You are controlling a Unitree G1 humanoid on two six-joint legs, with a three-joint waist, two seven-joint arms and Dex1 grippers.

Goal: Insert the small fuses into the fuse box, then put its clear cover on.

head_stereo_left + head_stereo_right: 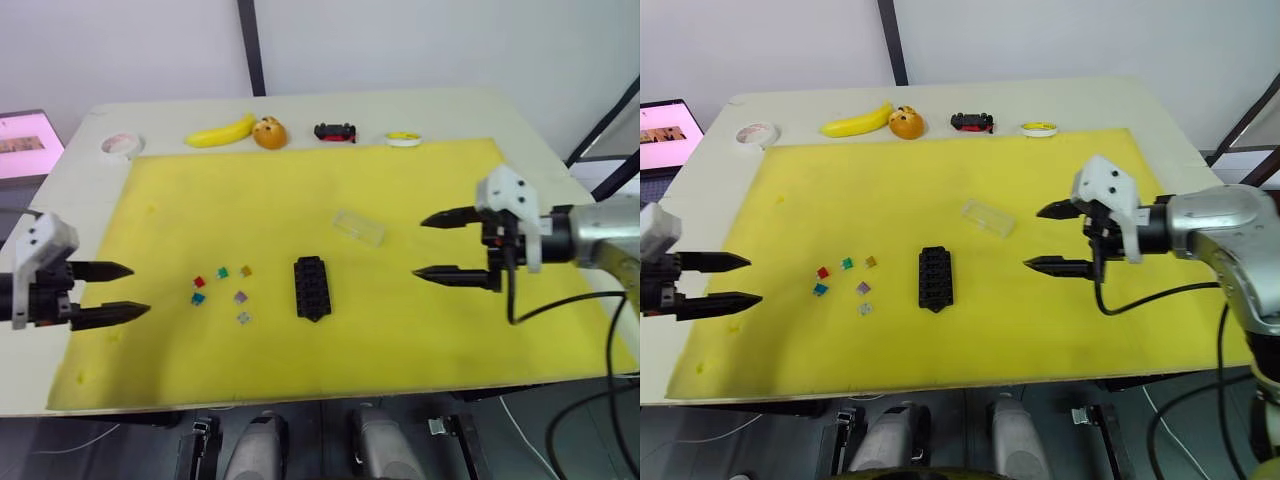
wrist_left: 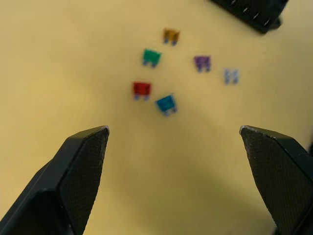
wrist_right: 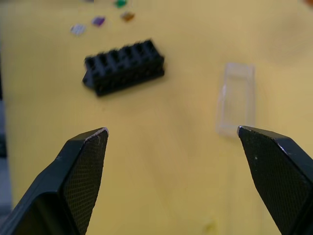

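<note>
Several small fuses [image 1: 222, 291] lie loose on the yellow mat [image 1: 320, 200], in red, green, amber, blue, purple and pale clear; the left wrist view shows the fuses [image 2: 166, 73] ahead of the fingers. To their right lies the black fuse box [image 1: 311, 288], its slots empty. The clear cover [image 1: 358, 227] rests on the mat up and right of the box. My left gripper [image 1: 125, 292] hovers open at the mat's left edge, left of the fuses. My right gripper [image 1: 433, 246] stands open to the right of the box and cover, holding nothing.
Along the table's far edge sit a tape roll [image 1: 122, 146], a banana [image 1: 220, 132], an orange toy [image 1: 269, 132], a black-and-red toy car [image 1: 335, 131] and a yellow lid [image 1: 403, 139]. A screen [image 1: 28, 142] stands at far left. A cable [image 1: 560, 310] hangs from my right arm.
</note>
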